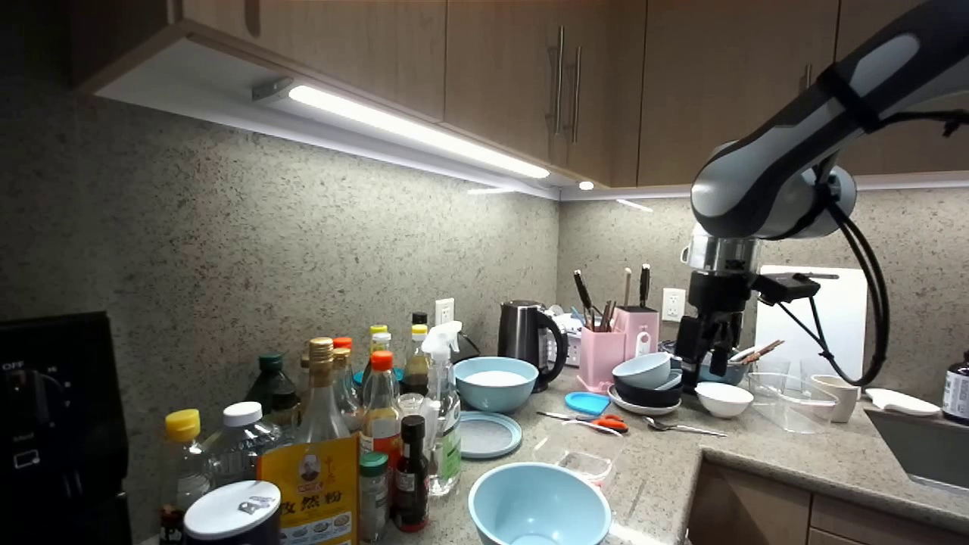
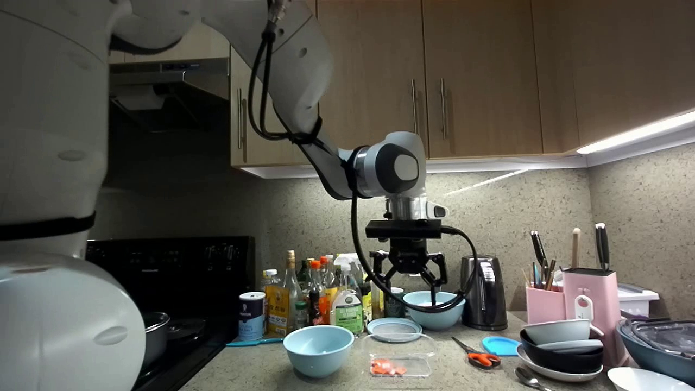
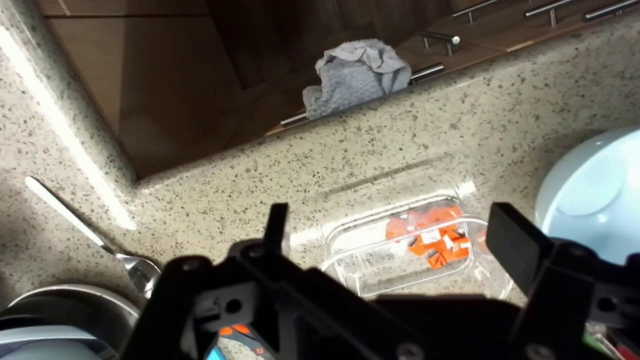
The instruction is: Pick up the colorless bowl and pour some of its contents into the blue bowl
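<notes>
The colorless bowl is a clear, thin-walled rectangular container [image 2: 417,367] on the counter, with orange bits toward one end. It also shows in an exterior view [image 1: 564,457] and in the wrist view [image 3: 385,275]. The blue bowl [image 2: 318,352] stands beside it, upright, and looks empty inside; it also shows in an exterior view [image 1: 539,506] and at the right edge of the wrist view [image 3: 560,185]. My gripper [image 3: 390,216] is open and empty, pointing down above the counter. In the wrist view its fingers frame the container; in both exterior views the gripper [image 2: 411,293] hangs well above it.
Orange-handled scissors [image 2: 483,358], a blue lid [image 2: 500,346] and a spoon [image 1: 685,428] lie nearby. Bottles [image 1: 382,409], a pale-blue bowl with white contents [image 1: 496,386] and a kettle [image 1: 522,341] line the wall. Stacked bowls [image 2: 562,347] stand beyond the scissors.
</notes>
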Robot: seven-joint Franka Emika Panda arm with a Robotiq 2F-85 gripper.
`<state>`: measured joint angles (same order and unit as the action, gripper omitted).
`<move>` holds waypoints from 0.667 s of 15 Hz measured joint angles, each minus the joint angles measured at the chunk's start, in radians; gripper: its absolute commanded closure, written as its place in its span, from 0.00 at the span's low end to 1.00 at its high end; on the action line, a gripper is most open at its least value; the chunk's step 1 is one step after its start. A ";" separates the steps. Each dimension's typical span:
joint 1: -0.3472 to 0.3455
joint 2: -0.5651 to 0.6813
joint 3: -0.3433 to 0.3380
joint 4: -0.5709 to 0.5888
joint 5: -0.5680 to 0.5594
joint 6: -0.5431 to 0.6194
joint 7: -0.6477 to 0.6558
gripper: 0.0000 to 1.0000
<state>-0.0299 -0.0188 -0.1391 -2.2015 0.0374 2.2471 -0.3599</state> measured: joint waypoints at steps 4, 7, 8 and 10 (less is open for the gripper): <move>-0.020 0.132 0.005 0.117 0.017 -0.048 -0.130 0.00; -0.022 0.136 0.010 0.119 0.017 -0.047 -0.128 0.00; -0.022 0.134 0.010 0.119 0.017 -0.047 -0.128 0.00; -0.023 0.138 0.014 0.121 0.014 -0.040 -0.123 0.00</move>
<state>-0.0524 0.1187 -0.1253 -2.0809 0.0512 2.2071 -0.4830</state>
